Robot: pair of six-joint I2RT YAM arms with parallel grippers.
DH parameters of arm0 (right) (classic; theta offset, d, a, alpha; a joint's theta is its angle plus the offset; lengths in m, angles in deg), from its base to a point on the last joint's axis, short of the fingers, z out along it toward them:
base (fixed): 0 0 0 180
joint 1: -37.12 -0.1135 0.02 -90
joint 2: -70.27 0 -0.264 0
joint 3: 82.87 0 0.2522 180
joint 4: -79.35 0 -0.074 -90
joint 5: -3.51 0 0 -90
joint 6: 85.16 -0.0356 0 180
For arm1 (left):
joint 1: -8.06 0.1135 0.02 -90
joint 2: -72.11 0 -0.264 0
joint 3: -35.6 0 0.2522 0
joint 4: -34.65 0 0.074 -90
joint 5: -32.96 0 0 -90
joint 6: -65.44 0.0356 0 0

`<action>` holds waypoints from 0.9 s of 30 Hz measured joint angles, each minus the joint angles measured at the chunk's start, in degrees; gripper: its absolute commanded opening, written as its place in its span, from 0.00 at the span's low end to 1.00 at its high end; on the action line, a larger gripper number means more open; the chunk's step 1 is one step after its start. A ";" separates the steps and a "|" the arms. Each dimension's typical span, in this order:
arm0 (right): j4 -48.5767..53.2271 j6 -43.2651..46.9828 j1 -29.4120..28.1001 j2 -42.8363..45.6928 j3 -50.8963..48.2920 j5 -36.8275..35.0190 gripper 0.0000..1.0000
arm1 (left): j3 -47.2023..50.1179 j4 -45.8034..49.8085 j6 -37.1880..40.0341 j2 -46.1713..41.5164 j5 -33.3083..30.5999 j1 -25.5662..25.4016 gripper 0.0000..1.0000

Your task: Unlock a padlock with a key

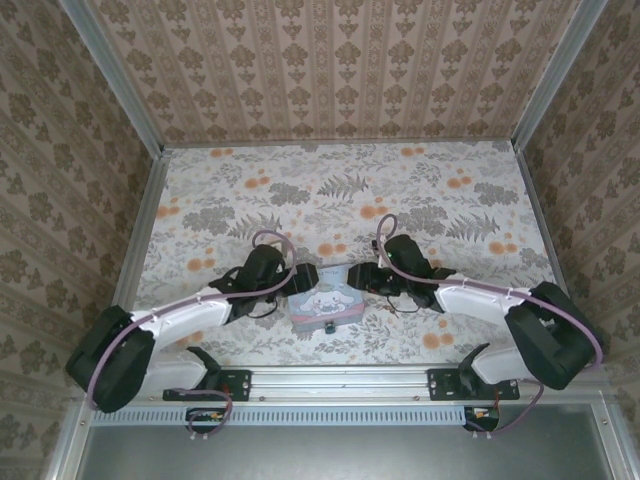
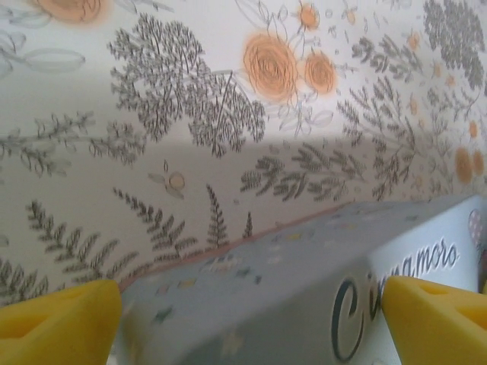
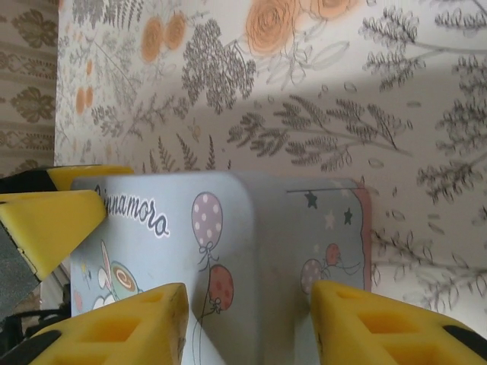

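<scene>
A pale blue square tin (image 1: 325,298) with a white cartoon dog reads "Cinnamoro" in dark script. The tiny dark padlock (image 1: 330,327) sits at its near edge. The left gripper (image 2: 243,327) straddles the tin, jaws wide. The right gripper (image 3: 247,327) brackets a corner printed with balloons; whether it grips, I cannot tell.

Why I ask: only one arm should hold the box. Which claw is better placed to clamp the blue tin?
Probably the right claw: its fingers closely straddle a corner of the blue tin. The left claw spans the tin with fingers far wider apart.
</scene>
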 measured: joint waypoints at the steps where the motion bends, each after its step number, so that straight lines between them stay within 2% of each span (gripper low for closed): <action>1: -0.68 -0.24 0.35 -0.94 0.52 0.31 0.45 | -0.57 -0.57 0.04 0.96 0.57 0.76 0.90; 9: -5.53 -2.80 3.23 -9.05 5.99 2.58 0.42 | -4.90 -5.16 1.14 8.79 4.79 5.66 0.89; 16: -7.45 -4.00 5.33 -11.82 9.05 4.13 0.56 | -7.98 -5.70 2.95 11.34 7.32 9.86 0.89; 20: -5.09 -2.82 6.36 -10.16 8.72 3.96 0.58 | -8.04 0.72 4.24 5.53 7.13 12.31 0.89; 27: 0.22 -0.07 6.32 -0.26 3.93 4.04 0.58 | -5.64 13.31 4.15 -11.10 7.34 10.99 0.90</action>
